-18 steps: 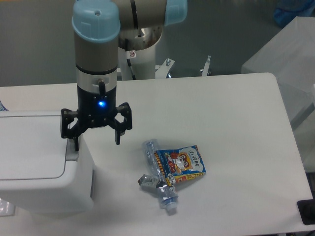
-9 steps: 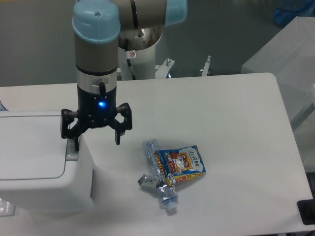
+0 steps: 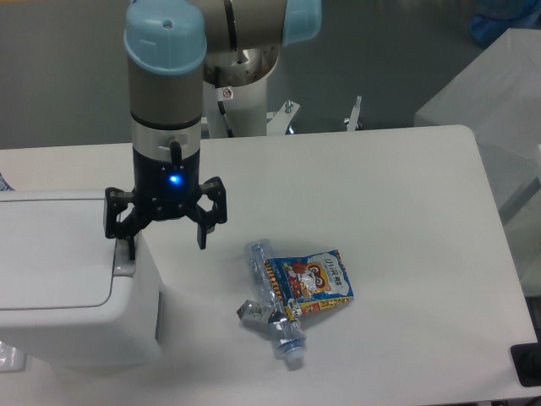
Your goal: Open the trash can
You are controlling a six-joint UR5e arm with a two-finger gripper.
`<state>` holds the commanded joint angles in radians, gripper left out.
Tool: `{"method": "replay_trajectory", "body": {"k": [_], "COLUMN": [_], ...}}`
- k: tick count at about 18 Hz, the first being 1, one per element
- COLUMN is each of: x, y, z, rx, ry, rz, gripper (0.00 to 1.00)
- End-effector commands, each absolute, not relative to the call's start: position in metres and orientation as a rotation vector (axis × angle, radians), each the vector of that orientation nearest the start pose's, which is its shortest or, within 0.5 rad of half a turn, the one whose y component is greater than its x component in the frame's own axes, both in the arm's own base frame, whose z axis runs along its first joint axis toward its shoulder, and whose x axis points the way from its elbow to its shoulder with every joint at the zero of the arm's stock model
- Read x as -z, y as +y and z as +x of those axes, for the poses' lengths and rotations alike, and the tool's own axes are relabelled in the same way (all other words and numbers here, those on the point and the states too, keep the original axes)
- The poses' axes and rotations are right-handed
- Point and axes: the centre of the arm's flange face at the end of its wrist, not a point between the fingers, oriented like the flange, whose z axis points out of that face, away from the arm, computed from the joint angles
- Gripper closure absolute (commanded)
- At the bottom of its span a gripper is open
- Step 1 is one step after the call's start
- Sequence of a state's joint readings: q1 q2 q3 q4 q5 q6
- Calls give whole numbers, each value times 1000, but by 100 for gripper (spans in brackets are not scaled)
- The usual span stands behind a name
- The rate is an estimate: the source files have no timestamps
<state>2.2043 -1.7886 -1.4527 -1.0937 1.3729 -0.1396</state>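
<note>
Over the right edge of the boxy white plastic trash can [image 3: 59,279], pincer [image 3: 165,241] spread.

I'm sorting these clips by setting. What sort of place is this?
Most likely a robotics lab or test bench. An industrial-style arm with an open gripper stands at a bare white table, with a white trash can and staged litter: a plastic bottle and a snack packet.
</note>
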Motion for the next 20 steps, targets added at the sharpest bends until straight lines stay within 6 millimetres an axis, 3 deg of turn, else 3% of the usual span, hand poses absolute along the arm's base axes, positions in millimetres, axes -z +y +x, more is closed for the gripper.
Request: {"method": "replay_trajectory", "body": {"k": [14,17,20], "x": [-484,-497,-526], "y": [583,584,586], "z": [-238,-239,-244], "rx": [134,122,69], "ry": [-976,-953,-916], "rz": [-2545,-2529,-2486], "gripper": [0,0,0]}}
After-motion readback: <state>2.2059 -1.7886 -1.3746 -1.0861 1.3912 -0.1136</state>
